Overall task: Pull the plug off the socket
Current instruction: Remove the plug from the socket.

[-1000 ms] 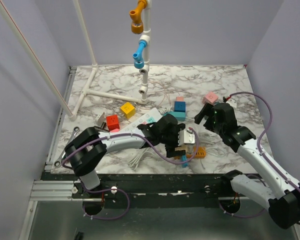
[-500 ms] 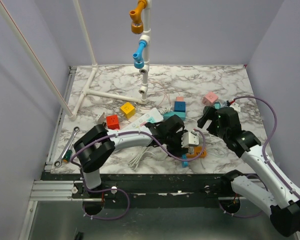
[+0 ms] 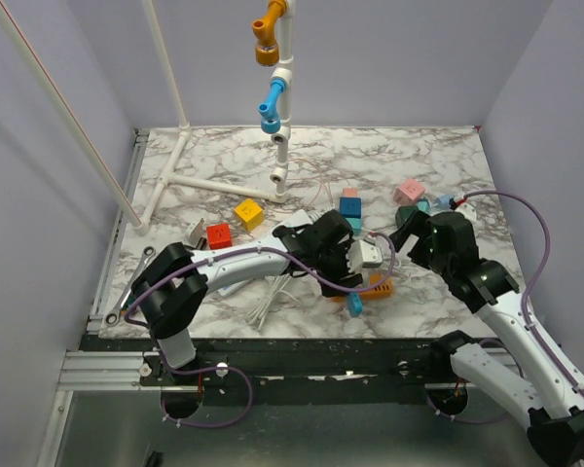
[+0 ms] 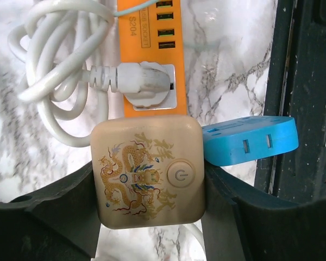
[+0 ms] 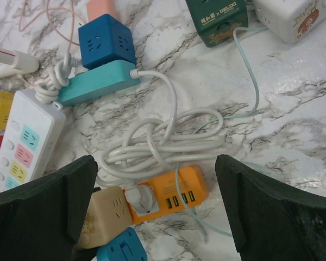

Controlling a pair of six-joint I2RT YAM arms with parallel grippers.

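Gripping the cube (image 4: 146, 163) at the end of the orange strip (image 4: 133, 51), the left gripper (image 4: 149, 190) is half-closed; socket (image 5: 22, 144) lies ahead, in line with it; right gripper (image 5: 155, 163) gapes empty.

red cube (image 3: 218, 235) near yellow cube (image 3: 248, 213)

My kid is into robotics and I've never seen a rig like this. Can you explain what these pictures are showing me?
Two robot arms are bolted to the near edge of a marble-patterned table. One picture looks down from above. The other two come from a camera on each wrist, its dark fingers at the bottom. Power strips, cube adapters and cords lie scattered. The left gripper is closed on a beige cube adapter, beside an orange strip with a white plug in it. The right gripper hangs open, holding nothing.
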